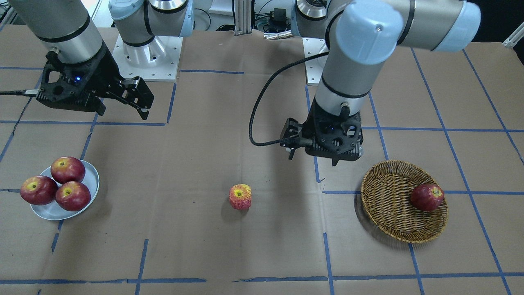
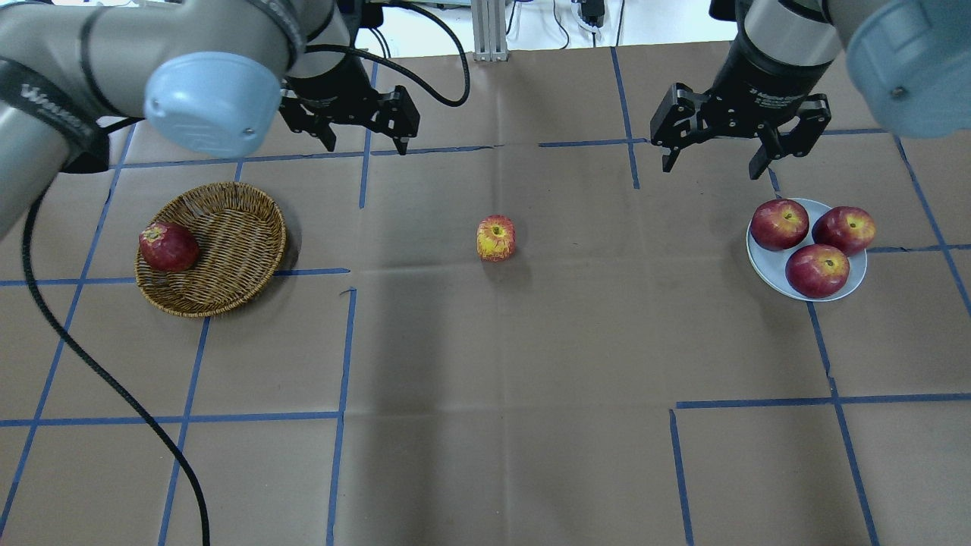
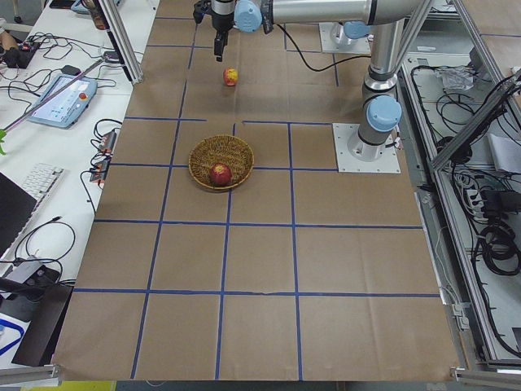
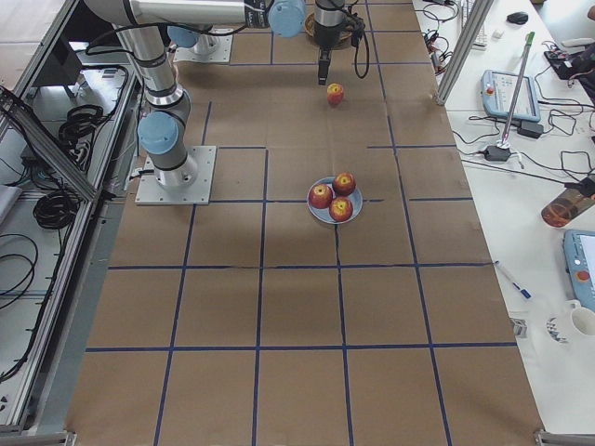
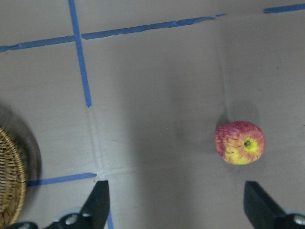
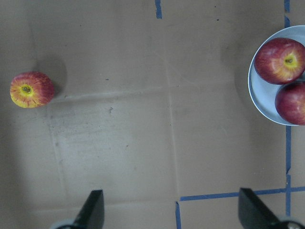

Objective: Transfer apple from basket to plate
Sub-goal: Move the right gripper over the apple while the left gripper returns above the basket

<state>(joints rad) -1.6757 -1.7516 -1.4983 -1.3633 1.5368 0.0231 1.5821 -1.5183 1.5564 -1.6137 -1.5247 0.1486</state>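
The apple [image 1: 240,197], pinkish-red with yellow streaks, lies on the brown table midway between basket and plate; it also shows in the overhead view [image 2: 496,238] and both wrist views [image 5: 239,142] [image 6: 31,89]. The wicker basket [image 2: 227,227] [image 1: 389,205] holds one dark red apple [image 2: 168,246]. The pale plate [image 2: 758,265] [image 1: 92,180] carries three dark red apples. My left gripper [image 2: 368,144] [image 1: 313,159] is open and empty, above the table between basket and apple, nearer the robot. My right gripper [image 2: 711,168] [image 1: 123,114] is open and empty, just behind the plate.
Blue tape lines grid the brown table cover. The left arm's black cable [image 2: 91,364] trails over the table's left side. Both arm bases [image 1: 143,53] stand at the table's robot edge. The plate's dark apples [image 2: 779,224] fill most of it.
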